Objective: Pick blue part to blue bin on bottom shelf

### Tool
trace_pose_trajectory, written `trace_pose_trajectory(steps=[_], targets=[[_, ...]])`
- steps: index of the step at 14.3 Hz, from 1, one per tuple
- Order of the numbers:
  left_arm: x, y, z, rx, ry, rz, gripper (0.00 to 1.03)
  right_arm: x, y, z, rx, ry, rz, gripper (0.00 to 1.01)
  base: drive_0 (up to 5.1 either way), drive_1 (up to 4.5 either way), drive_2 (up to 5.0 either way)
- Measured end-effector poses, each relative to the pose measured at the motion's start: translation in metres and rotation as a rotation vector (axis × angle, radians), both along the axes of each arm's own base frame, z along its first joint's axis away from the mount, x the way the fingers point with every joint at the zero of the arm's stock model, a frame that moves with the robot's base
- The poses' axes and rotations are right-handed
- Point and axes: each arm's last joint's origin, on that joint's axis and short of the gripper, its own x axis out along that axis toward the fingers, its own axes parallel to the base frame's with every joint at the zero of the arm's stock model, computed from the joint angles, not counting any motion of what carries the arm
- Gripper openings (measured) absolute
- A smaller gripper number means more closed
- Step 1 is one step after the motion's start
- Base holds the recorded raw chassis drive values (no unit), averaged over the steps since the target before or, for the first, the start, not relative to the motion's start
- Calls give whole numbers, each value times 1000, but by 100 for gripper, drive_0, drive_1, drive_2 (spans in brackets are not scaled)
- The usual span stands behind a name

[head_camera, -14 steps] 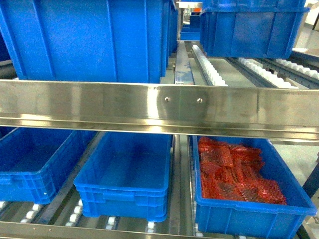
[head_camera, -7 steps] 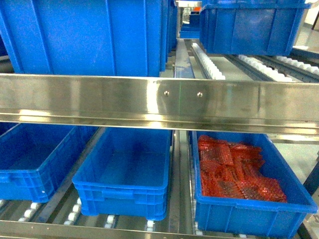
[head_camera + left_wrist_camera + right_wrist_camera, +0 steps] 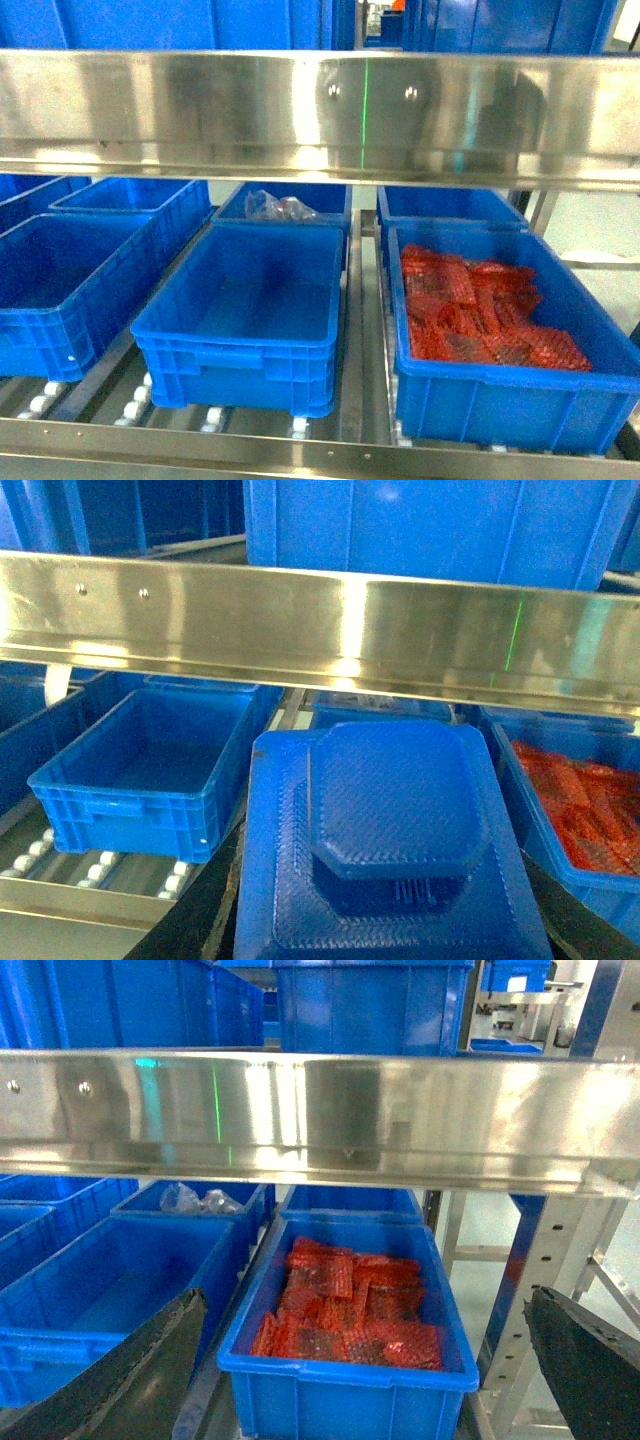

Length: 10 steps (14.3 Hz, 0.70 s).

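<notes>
The blue part (image 3: 395,850) fills the lower middle of the left wrist view, a boxy textured block sitting between the dark jaws of the left gripper (image 3: 390,920), which looks clenched on it, though the fingertips themselves are cut off by the frame edge. So the pick seems done; the drop is what is left.

Ahead of and below that gripper lies the bottom shelf (image 3: 300,455), its steel front rail and white rollers showing. An empty blue bin (image 3: 245,300) stands at the front middle of it, straight ahead of the held part and mostly hidden behind it, and I take it for the target, though another empty crate (image 3: 60,280) sits further left. The part is not yet over any bin.

The right gripper (image 3: 360,1400) shows only two dark jaw edges standing wide apart with nothing between them; ahead of it is the crate of red packets (image 3: 350,1310). Neither arm appears in the head view.
</notes>
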Motion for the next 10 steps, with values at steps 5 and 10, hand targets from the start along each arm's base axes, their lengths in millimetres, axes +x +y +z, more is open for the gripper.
trace_pose_trajectory(steps=[5, 10], targets=[[0, 0, 0, 0, 1, 0, 43, 0, 0, 0, 1, 0, 0, 98, 0, 0, 0], [0, 0, 0, 0, 1, 0, 43, 0, 0, 0, 2, 0, -1, 98, 0, 0, 0]])
